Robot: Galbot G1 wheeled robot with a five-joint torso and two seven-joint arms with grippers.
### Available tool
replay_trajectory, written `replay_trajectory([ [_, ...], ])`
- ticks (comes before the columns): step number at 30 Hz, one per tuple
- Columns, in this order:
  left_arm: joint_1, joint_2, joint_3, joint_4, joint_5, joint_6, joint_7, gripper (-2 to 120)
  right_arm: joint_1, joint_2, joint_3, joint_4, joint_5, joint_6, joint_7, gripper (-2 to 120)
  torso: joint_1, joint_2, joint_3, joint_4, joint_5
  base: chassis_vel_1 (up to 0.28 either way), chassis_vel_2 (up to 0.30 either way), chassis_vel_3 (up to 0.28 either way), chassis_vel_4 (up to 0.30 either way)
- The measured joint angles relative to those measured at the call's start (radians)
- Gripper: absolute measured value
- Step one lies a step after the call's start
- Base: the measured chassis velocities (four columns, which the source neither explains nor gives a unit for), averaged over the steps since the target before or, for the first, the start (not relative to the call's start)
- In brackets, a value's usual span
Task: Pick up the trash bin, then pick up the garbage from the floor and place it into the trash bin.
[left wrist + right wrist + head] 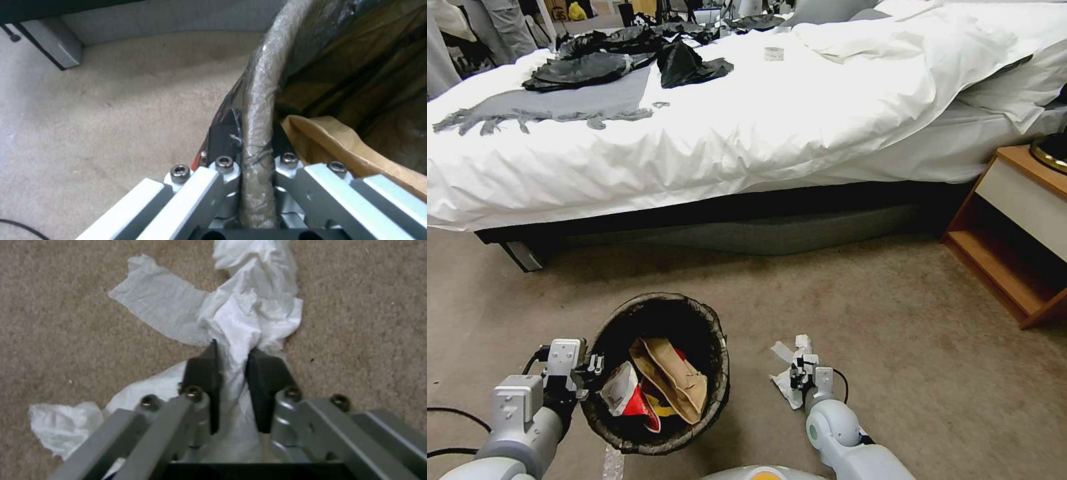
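The trash bin (620,320), round with a dark bag liner over its rim (262,76), is held low above the carpet in front of me. My left gripper (590,370) is shut on its near-left rim, one finger (225,131) outside and one inside. Inside lie a brown paper bag (670,377) and red-and-white packets (630,400). To the bin's right, crumpled white tissue garbage (787,373) lies on the floor. My right gripper (233,353) is down on it, its black pads (202,373) closing on a bunched fold of the tissue (249,313).
A bed (727,133) with white sheets and dark clothes spans the back; its dark base stands just beyond the bin. A wooden nightstand (1014,227) stands at the right. Bare beige carpet (894,320) lies between me and the bed. A black cable (447,417) lies at the left.
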Motion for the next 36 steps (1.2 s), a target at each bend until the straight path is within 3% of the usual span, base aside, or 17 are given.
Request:
replay_trajectory([
  [4,-0.001,0.001,0.0,0.0,-0.001,0.0,0.0,1,0.003,0.001,-0.002,-0.007,0.0,0.003,-0.001,0,0.0,0.0,0.0,0.0004,0.0006,0.0,0.0,0.0,0.0],
  [17,-0.002,0.0,0.0,0.0,-0.002,-0.001,0.001,1,-0.006,-0.008,-0.002,0.027,-0.023,0.027,0.013,0,0.0,0.0,0.0,0.0003,0.0011,0.0,0.0,0.0,0.0],
  [23,-0.001,0.001,0.0,0.0,-0.002,-0.001,0.001,1,-0.035,-0.044,0.035,0.188,-0.079,0.044,0.005,0,0.0,0.0,0.0,0.0,0.0006,0.0,0.0,0.0,0.0],
  [24,-0.001,0.001,-0.001,0.0,-0.002,-0.001,0.001,1,-0.05,-0.047,0.072,0.268,-0.106,0.024,-0.023,0,0.0,0.0,0.0,0.0001,0.0003,0.0,0.0,0.0,0.0],
  [25,-0.001,0.001,-0.001,0.0,-0.002,-0.001,0.001,1,-0.05,-0.047,0.072,0.268,-0.106,0.024,-0.023,0,0.0,0.0,0.0,0.0001,0.0003,0.0,0.0,0.0,0.0],
  [27,0.0,0.002,-0.001,0.0,-0.002,-0.001,0.001,1,-0.072,-0.049,0.13,0.425,-0.131,-0.031,-0.082,0,0.0,0.0,0.0,-0.0005,0.0005,0.0,0.0,0.0,0.0],
  [31,0.001,0.002,-0.001,0.0,-0.002,-0.001,0.001,1,-0.074,-0.068,0.136,0.504,-0.11,-0.052,-0.096,0,0.0,0.0,0.0,0.0,0.0002,0.0,0.0,0.0,0.0],
  [36,0.005,0.006,-0.002,0.0,-0.002,-0.001,0.001,1,-0.053,-0.142,0.13,0.726,-0.036,-0.124,-0.117,0,0.0,0.0,0.0,-0.0001,0.0001,0.0,0.0,0.0,0.0],
])
